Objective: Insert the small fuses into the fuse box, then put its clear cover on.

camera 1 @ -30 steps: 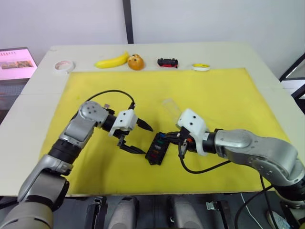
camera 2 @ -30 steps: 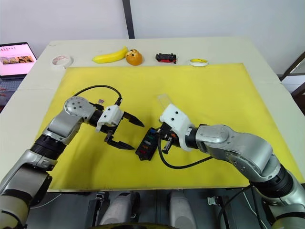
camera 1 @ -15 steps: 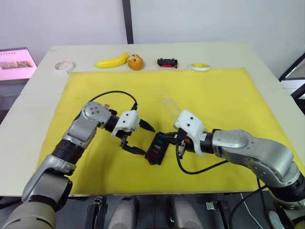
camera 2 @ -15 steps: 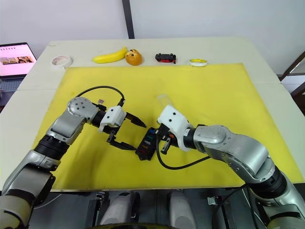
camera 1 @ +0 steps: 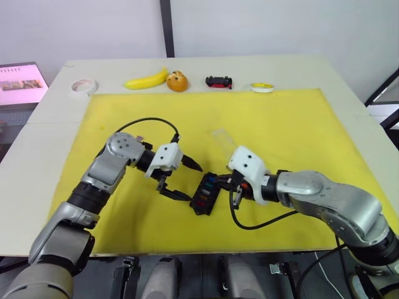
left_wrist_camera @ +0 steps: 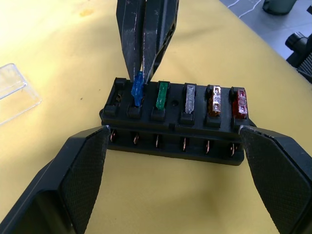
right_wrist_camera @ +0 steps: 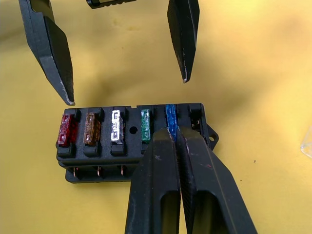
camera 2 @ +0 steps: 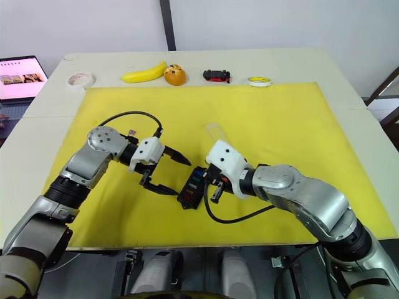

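Observation:
The black fuse box (camera 1: 204, 194) lies on the yellow mat (camera 1: 293, 124). Five small fuses stand in one row of slots: blue (left_wrist_camera: 138, 90), green (left_wrist_camera: 161, 95), grey (left_wrist_camera: 188, 99), brown (left_wrist_camera: 214, 100) and red (left_wrist_camera: 239, 102). The end slot beside the blue one is empty. My right gripper (right_wrist_camera: 173, 130) is shut on the blue fuse (right_wrist_camera: 170, 115), which sits partly in its slot. My left gripper (camera 1: 192, 182) is open just left of the box, a finger off each end. The clear cover (camera 1: 221, 140) lies on the mat just behind the box.
Along the table's far edge lie a white tape roll (camera 1: 83, 86), a banana (camera 1: 146, 80), an orange round thing (camera 1: 177, 81), a black-and-red toy car (camera 1: 219, 81) and a yellow tape roll (camera 1: 263, 88). A laptop (camera 1: 22, 78) stands at the far left.
My left arm has edged slightly right toward the fuse box. The right gripper stays shut on the blue fuse at the box.

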You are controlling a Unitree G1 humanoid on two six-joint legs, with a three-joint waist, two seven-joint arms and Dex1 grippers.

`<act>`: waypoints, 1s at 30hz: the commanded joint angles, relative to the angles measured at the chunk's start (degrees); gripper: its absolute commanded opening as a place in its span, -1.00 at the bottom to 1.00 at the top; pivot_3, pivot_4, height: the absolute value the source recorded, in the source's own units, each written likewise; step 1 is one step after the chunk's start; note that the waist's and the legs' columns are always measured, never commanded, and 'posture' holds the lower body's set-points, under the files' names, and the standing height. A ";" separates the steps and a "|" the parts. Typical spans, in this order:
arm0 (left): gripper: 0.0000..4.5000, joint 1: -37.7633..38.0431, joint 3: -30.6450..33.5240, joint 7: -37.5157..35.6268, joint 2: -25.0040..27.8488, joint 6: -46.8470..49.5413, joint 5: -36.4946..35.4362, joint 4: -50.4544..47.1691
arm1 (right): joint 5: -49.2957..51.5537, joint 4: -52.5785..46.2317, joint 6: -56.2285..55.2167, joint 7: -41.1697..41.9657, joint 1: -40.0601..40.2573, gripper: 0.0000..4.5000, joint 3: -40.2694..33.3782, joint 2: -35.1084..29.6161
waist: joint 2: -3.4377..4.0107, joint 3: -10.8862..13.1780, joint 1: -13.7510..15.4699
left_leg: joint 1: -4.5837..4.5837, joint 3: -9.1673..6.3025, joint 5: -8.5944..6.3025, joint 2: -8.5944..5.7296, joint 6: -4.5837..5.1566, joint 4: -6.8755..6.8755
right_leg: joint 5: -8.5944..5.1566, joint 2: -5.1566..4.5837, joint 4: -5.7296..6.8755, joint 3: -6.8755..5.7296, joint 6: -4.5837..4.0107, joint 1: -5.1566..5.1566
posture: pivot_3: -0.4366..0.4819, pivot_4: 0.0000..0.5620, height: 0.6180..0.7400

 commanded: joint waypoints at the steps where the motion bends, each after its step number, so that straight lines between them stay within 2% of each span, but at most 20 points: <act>1: 0.97 -0.71 1.66 -0.07 -0.01 -0.02 -0.02 -1.91 | -1.37 -1.82 -0.57 0.84 -0.06 -1.00 -0.37 0.60 | 0.00 0.00 -0.01 | 0.00 0.00 0.00 0.00 0.00 0.00 | 0.00 0.00 0.00 0.00 0.00 0.00 | -0.05 -0.47 1.00; 19: 0.97 -0.70 1.71 0.37 -0.66 0.80 0.13 -2.91 | -6.88 -2.10 -1.40 4.33 0.14 -1.00 1.89 1.23 | 0.01 -0.02 -0.14 | 0.02 0.00 0.03 -0.01 -0.06 0.05 | 0.00 0.00 0.06 0.00 0.00 0.01 | -0.05 -0.47 1.00; 30: 0.97 -0.48 1.90 0.53 -0.55 0.71 0.37 -2.89 | -7.55 -3.83 -0.99 5.49 -0.11 -1.00 -0.36 1.16 | 0.01 -0.02 -0.18 | 0.04 0.01 0.04 -0.01 -0.07 0.08 | 0.00 0.01 0.11 0.01 0.00 0.01 | -0.05 -0.47 1.00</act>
